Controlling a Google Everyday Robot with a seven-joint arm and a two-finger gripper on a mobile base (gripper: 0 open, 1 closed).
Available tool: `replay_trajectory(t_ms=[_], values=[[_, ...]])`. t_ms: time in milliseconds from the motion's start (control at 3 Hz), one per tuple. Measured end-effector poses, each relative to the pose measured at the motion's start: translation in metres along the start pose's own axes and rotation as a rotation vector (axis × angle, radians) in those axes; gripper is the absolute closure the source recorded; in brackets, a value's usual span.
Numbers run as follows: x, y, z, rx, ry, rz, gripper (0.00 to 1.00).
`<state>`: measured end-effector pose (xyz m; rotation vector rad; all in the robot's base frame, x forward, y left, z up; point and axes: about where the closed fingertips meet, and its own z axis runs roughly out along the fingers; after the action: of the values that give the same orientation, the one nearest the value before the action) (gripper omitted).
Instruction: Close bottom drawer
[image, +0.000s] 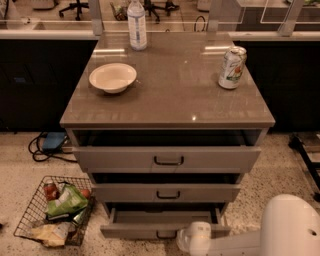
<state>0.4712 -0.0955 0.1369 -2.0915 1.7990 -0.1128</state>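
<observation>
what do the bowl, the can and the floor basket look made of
Bowl: glossy cream ceramic or plastic, judging by its smooth sheen. Can: likely metal, shiny top rim. Basket: dark wire, open grid. The gripper, in white casing, sits in front of the bottom drawer.

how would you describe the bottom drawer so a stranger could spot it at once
Find the grey-topped cabinet in the middle of the room, with three stacked drawers. The bottom drawer is the lowest, nearest the floor, with the robot's white pincer at its front. Unlike the two above, it alone shows a plain grey tray inside.
</observation>
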Motion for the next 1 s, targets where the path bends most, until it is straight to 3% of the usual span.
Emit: replay_trajectory(t_ms=[333,667,1000], values=[[-0.001,0.003,-0.001,0.000,0.000,0.000,1.00],[0.001,-0.024,0.011,0.035,-0.022,-0.002,1.00],[0.001,-0.026,0.012,0.039,-0.024,-0.002,1.00]])
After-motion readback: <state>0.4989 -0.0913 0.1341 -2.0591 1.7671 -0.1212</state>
